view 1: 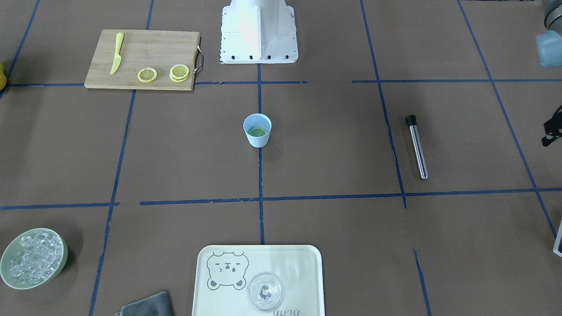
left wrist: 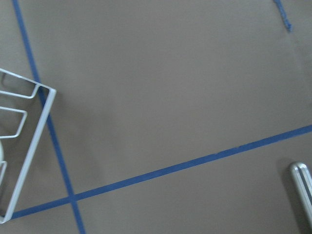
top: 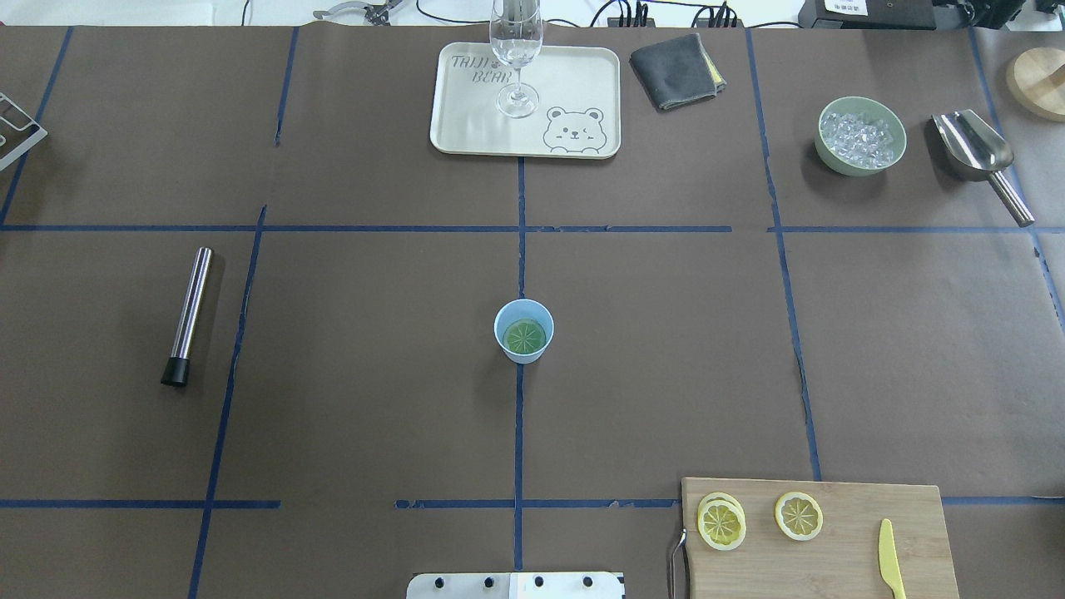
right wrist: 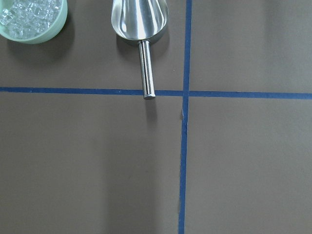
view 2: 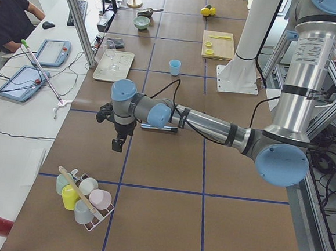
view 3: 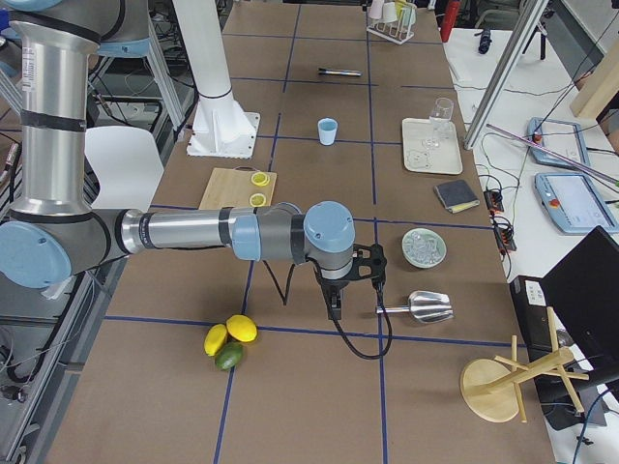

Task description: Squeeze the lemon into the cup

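Note:
The light-blue cup [top: 524,330] stands upright at the table's centre, also in the front view [view 1: 257,130]. A lemon slice [top: 525,337] lies flat inside it on the bottom. More lemon slices [top: 799,516] lie on the wooden cutting board [top: 832,545]; one of them [top: 721,522] rests on another. Both grippers are far from the cup. My left gripper [view 2: 117,145] hangs over the table's left end, and my right gripper [view 3: 335,307] over the right end near the scoop. Both are open. Neither wrist view shows fingers.
A yellow knife [top: 890,570] lies on the board. A steel muddler [top: 188,314] lies at left. At the back are a tray [top: 466,125] with a glass [top: 516,50], a grey cloth [top: 676,60], an ice bowl [top: 860,136] and a scoop [top: 973,146]. A cup rack [view 2: 84,197] stands at the left end.

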Controlling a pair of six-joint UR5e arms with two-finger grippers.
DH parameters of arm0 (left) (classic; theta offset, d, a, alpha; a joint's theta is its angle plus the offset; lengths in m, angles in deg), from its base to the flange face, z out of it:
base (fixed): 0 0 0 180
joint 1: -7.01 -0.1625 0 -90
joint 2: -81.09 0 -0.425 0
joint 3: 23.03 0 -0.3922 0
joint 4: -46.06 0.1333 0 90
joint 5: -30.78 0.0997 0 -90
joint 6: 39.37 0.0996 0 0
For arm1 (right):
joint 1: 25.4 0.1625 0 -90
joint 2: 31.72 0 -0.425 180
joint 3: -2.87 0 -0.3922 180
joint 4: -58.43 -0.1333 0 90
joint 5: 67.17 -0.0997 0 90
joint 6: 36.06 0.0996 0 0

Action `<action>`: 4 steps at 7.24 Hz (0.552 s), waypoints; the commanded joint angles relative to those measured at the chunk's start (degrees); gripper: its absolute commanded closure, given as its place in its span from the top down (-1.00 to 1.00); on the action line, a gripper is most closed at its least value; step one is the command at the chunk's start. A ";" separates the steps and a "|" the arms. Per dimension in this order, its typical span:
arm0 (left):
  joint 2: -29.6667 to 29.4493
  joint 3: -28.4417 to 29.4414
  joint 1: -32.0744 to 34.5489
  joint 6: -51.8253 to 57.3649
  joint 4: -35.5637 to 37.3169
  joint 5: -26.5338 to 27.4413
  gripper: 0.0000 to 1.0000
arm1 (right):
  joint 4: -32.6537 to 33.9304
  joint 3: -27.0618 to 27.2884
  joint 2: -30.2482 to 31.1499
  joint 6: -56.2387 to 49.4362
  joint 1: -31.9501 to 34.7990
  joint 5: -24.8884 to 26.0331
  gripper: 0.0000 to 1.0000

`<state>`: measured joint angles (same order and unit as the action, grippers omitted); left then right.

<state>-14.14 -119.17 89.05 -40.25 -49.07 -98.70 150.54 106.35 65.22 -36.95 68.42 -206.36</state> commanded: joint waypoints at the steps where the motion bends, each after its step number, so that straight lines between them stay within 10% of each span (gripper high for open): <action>1: 2.25 0.07 5.06 2.82 1.42 -1.38 1.00 | -0.09 0.14 -0.26 0.00 -0.03 -0.03 1.00; 4: 2.42 4.64 5.15 2.99 0.64 -1.56 1.00 | -0.09 0.14 -0.26 0.00 -0.56 0.05 1.00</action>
<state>-11.78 -115.95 94.06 -37.57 -48.38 -99.90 150.46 106.48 64.96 -36.94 68.20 -206.37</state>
